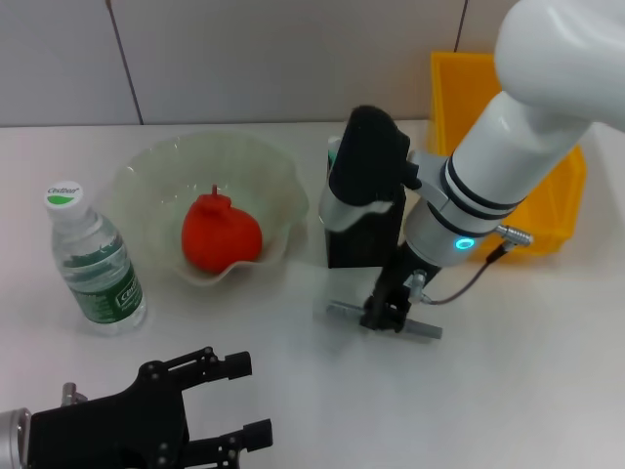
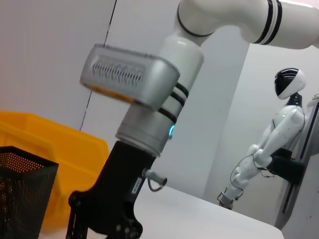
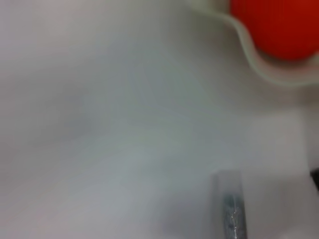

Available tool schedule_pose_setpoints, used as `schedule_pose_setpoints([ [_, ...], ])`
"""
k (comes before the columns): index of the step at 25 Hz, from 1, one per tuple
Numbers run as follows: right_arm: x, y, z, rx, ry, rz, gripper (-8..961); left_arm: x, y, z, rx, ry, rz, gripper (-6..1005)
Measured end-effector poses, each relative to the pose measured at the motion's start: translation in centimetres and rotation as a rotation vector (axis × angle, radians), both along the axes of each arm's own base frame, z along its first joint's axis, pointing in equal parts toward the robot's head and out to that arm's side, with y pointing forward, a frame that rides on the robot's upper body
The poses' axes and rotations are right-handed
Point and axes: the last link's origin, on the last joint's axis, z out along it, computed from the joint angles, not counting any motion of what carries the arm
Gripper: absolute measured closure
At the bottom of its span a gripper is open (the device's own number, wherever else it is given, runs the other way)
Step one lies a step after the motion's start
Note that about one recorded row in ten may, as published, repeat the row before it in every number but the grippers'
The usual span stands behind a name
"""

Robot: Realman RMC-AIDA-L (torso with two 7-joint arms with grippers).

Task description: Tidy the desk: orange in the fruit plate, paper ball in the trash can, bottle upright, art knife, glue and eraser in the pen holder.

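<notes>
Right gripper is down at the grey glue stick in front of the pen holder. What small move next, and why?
Probably close the right gripper on the glue, if it has not already gripped it, then lift. The glue lies flat on the table in front of the pen holder, with the gripper set directly over it. Its fingers can be seen at the glue. The left gripper waits at the near edge.

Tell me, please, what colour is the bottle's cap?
White with a green mark, seen best on the bottle in the head view.

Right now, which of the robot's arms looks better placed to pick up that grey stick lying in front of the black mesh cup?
The right. Its right gripper is down at the glue, beside the pen holder. The left gripper sits open at the near table edge, well away from it.
</notes>
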Motion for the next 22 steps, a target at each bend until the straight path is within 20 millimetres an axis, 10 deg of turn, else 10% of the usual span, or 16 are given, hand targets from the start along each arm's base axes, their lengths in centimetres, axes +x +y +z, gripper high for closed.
schedule_pose_setpoints([
  [14,-3.7,-2.6,5.6,0.088,0.499,0.143,818,0.0,0.0,0.3,0.004,-0.007,-0.004,197],
  [22,-1.8,-2.4,10.4,0.250,0.870,0.121,819,0.1,0.0,0.4,0.012,-0.007,-0.022,197],
])
